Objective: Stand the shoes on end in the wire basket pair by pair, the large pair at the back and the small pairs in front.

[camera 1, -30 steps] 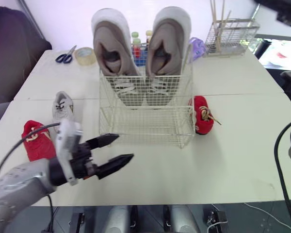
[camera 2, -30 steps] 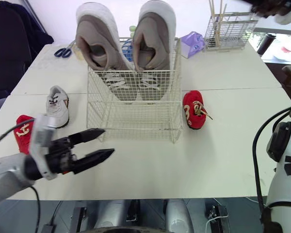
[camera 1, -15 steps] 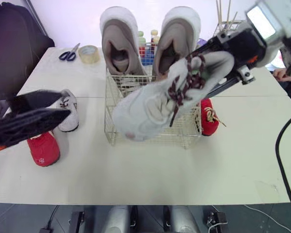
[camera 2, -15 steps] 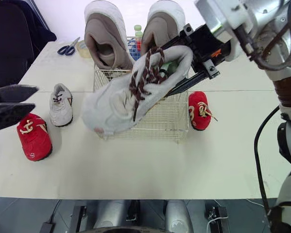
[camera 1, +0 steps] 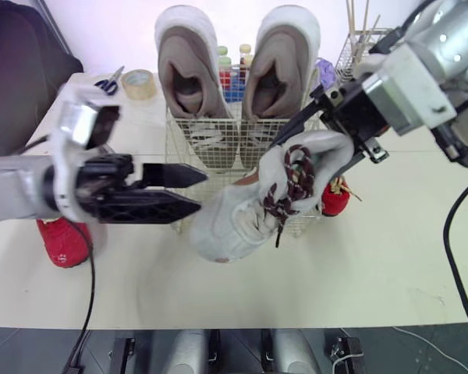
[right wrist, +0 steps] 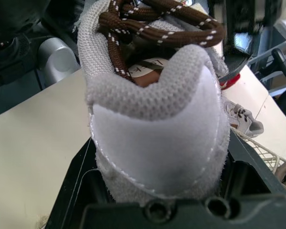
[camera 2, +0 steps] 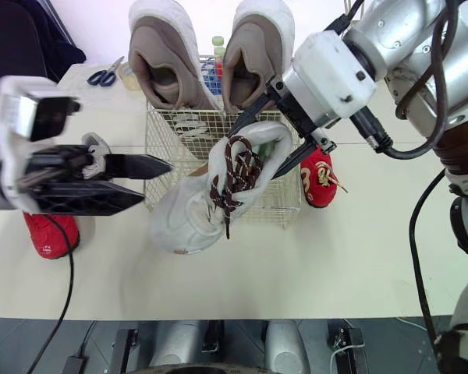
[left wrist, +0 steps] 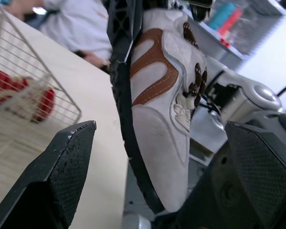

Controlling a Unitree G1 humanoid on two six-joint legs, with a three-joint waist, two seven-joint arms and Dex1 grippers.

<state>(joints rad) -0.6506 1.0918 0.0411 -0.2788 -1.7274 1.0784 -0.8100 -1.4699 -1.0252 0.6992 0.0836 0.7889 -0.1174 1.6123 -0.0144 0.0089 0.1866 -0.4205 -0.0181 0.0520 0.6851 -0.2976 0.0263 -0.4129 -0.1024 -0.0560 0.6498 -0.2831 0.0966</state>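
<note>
A wire basket (camera 1: 171, 132) stands mid-table with the large grey pair (camera 1: 189, 62) (camera 1: 281, 58) on end at its back. My right gripper (camera 1: 299, 165) is shut on the heel of a white sneaker with brown laces (camera 1: 234, 226). The sneaker hangs toe-down in front of the basket, and its heel (right wrist: 157, 119) sits between the fingers in the right wrist view. My left gripper (camera 1: 203, 192) is open and points at the sneaker (left wrist: 167, 109) from the left, a short gap away. One small red shoe (camera 1: 62, 243) lies at the left, another (camera 1: 337, 196) right of the basket.
Scissors (camera 1: 105, 84) and a tape roll (camera 1: 140, 82) lie at the back left. Bottles (camera 1: 232, 74) stand behind the basket, and a wire holder with sticks (camera 1: 359, 54) is at the back right. A person (left wrist: 81, 24) is beyond the table.
My right gripper has lowered the sneaker and tipped its toe downward in front of the basket. My left gripper has risen and turned.
</note>
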